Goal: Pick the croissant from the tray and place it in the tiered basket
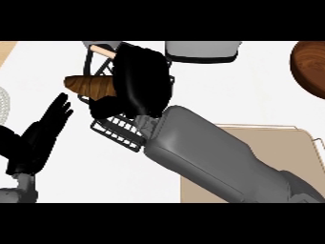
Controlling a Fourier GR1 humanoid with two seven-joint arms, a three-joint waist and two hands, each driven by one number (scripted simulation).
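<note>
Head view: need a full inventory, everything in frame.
croissant: 1, brown, over the tiered basket, against the right hand's left side
tiered basket: 1, black wire, tan handle, upper centre, partly hidden by the right hand
tray: 1, beige, lower right, partly under the right forearm
wooden bowl: 1, dark brown, upper right, cut off
grey container: 1, grey with a black rim, top edge, cut off
plate: 1, white, left edge, cut off
counter: 1, white
left hand: 1, black, lower left, open, resting fingers up
right hand: 1, black, over the basket
right forearm: 1, grey, centre to lower right
</note>
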